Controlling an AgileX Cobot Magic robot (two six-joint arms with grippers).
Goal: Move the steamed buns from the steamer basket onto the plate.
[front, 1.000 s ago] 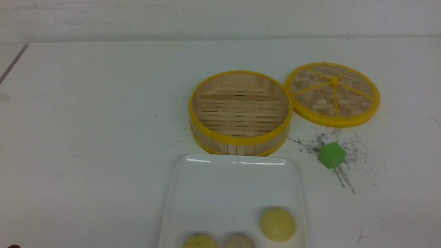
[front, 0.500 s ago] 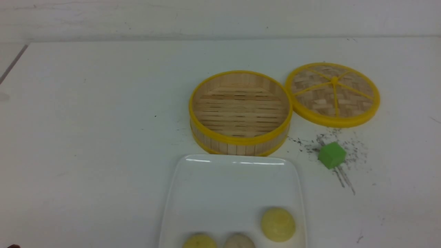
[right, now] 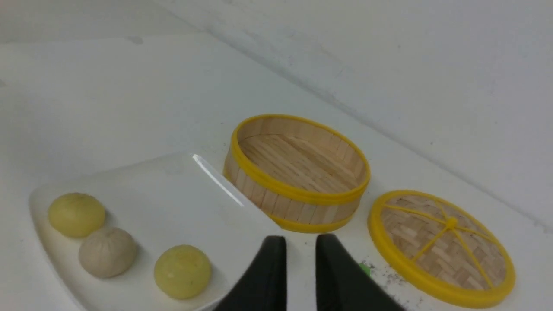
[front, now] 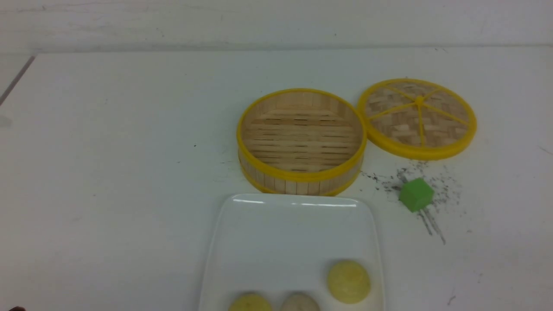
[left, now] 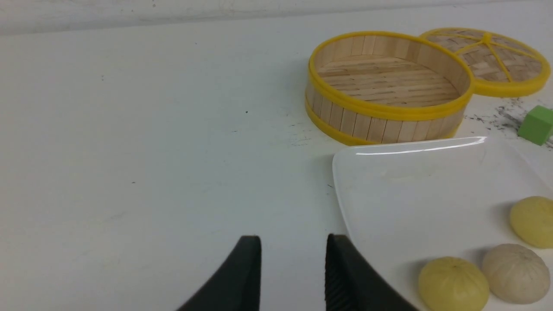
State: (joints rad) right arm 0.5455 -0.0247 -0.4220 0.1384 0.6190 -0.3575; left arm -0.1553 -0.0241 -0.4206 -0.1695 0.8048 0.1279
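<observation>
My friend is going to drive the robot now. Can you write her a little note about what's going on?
Left tool: jaws apart, nothing between them, beside the plate.
Right tool: jaws narrowly apart, holding nothing.
Steamer basket: no buns inside, lid lying beside it.
Steamed buns: two yellow and one greyish, all on the plate.
Done: no bun moved yet.
Left: all three buns to go into the basket; the green cube isn't part of the job.
</observation>
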